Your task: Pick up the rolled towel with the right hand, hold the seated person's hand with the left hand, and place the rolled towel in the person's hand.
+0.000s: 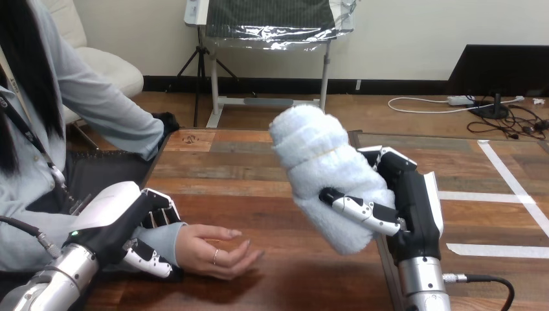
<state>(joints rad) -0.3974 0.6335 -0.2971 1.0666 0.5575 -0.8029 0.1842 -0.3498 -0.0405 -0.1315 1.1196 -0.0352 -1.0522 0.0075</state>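
Observation:
A white rolled towel (327,175) is held up above the table, tilted, in my right hand (408,201), whose thumb and fingers curl round its lower part. At the lower left the person's hand (217,251) is held thumb side up at the table with its fingers loosely curled. My left hand (126,227) is wrapped round the person's wrist, fingers over the top and thumb under the grey sleeve cuff. The towel hangs to the right of the person's hand and above it, with a gap between them.
The wooden table (259,168) stretches ahead of both hands. Its right edge runs just beside my right forearm (424,282). The person's other arm (110,113) in a grey sleeve reaches over the table's far left corner.

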